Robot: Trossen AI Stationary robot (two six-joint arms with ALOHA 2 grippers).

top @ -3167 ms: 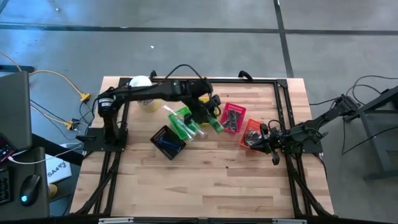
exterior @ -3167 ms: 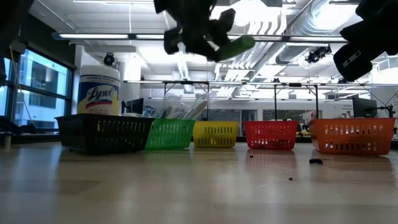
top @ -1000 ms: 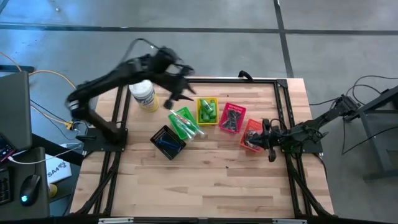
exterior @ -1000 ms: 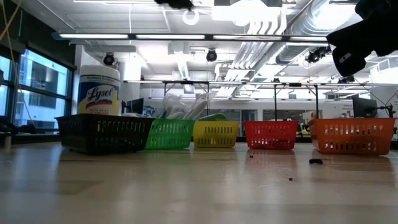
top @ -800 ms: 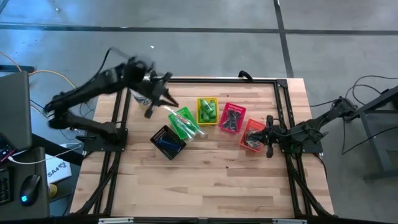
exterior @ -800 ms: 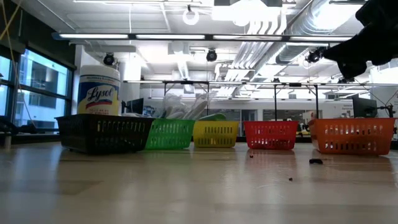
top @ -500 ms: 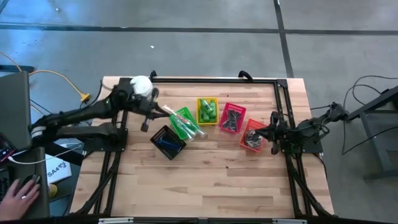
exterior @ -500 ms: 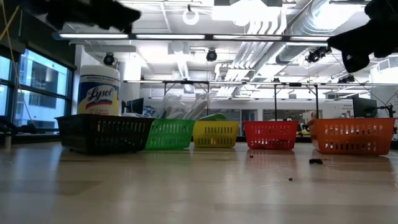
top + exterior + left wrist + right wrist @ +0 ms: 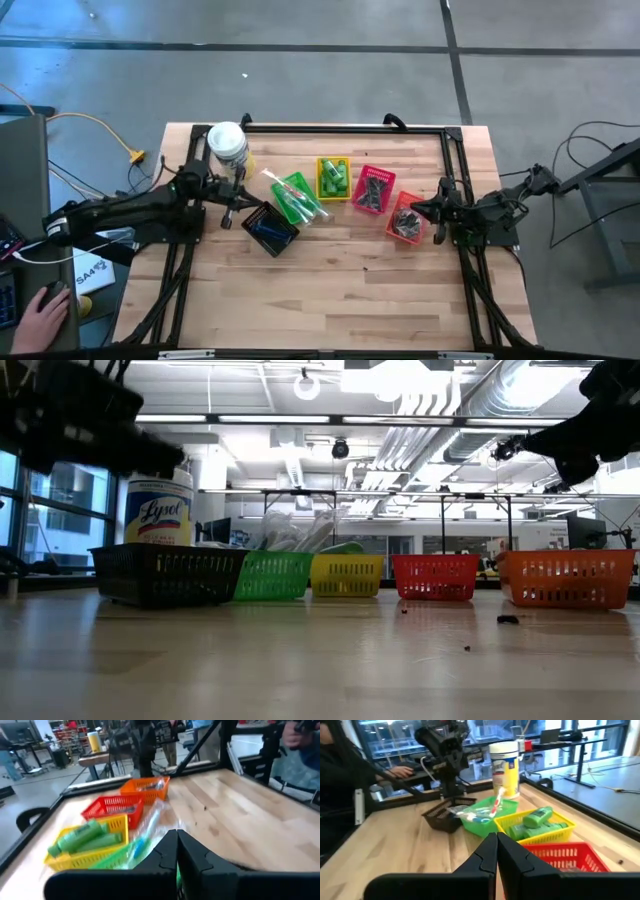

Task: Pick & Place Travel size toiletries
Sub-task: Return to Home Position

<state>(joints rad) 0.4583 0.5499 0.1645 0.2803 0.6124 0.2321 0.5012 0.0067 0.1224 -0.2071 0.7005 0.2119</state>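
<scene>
Five small baskets stand in a row across the table's middle. The yellow basket [image 9: 333, 178] holds bright green mini bottles [image 9: 82, 837]. Clear-wrapped toothbrushes [image 9: 481, 813] stick out of the green basket [image 9: 295, 197]. The red basket [image 9: 373, 189] and the orange basket [image 9: 405, 217] hold dark items, and the black basket [image 9: 268, 227] holds something blue. My left gripper [image 9: 177, 846] is shut and holds nothing, drawn back well above the table's left beside the black basket. My right gripper [image 9: 496, 846] is shut and holds nothing, at the table's right next to the orange basket.
A white-lidded tub [image 9: 227, 145] with a yellow label stands at the far left behind the baskets. A black frame [image 9: 450, 150] runs round the table. Small dark bits [image 9: 508, 619] lie on the wood. A person's hand [image 9: 40, 310] rests on a mouse off the table's left.
My left arm has folded back from high above the tub toward the table's left edge and sunk only a little, ending level beside the black basket. My right gripper has shifted a little beside the orange basket. The baskets and their contents have stayed put.
</scene>
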